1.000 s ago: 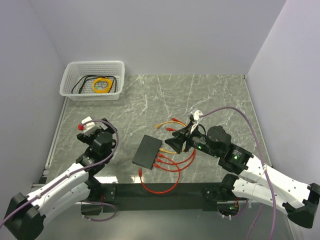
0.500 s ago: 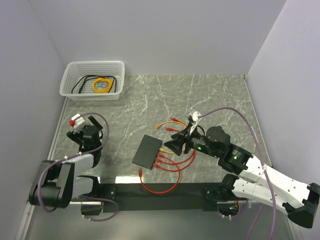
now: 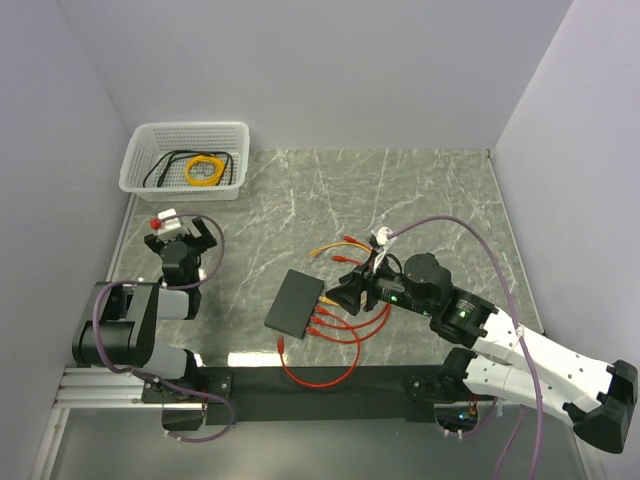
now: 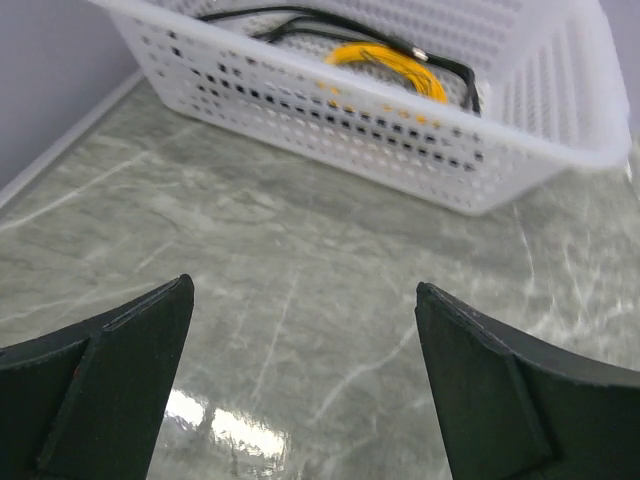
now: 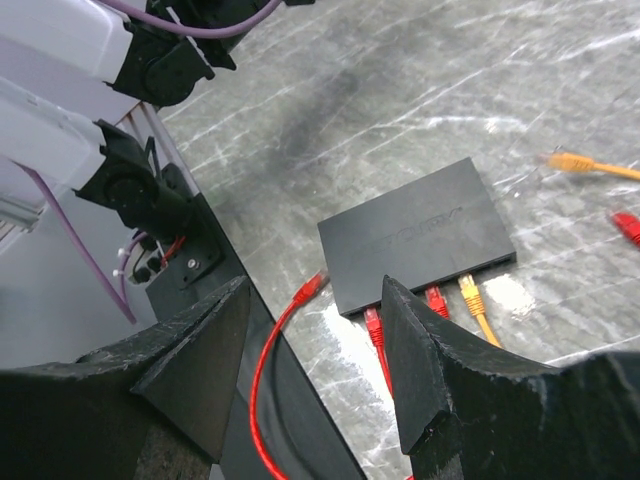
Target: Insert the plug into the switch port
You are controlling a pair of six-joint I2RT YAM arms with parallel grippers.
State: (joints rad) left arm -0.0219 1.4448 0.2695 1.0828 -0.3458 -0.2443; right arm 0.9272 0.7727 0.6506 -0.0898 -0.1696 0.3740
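Right gripper (image 3: 346, 291) jaws stand apart, empty, near the switch port (image 5: 497, 265) edge. Left gripper (image 4: 303, 300) jaws stand apart, empty. The plug (image 5: 314, 285) lies loose beside the switch corner (neighbouring plugs look seated). Grasp and insertion are outstanding.

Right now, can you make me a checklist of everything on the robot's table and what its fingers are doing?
Surface: grey veined table top.
Job's things: black switch lies flat; loose red plug lies near its corner, not in a port.
Clutter: white basket at the far left, holding a yellow coil and a black cord.
Grippers: left gripper fingers open, empty, facing the basket; right gripper fingers open, empty, facing the switch.
Cables: three red cords and a yellow cord plugged into the switch; orange plug lying loose.
Surroundings: plain pale walls.
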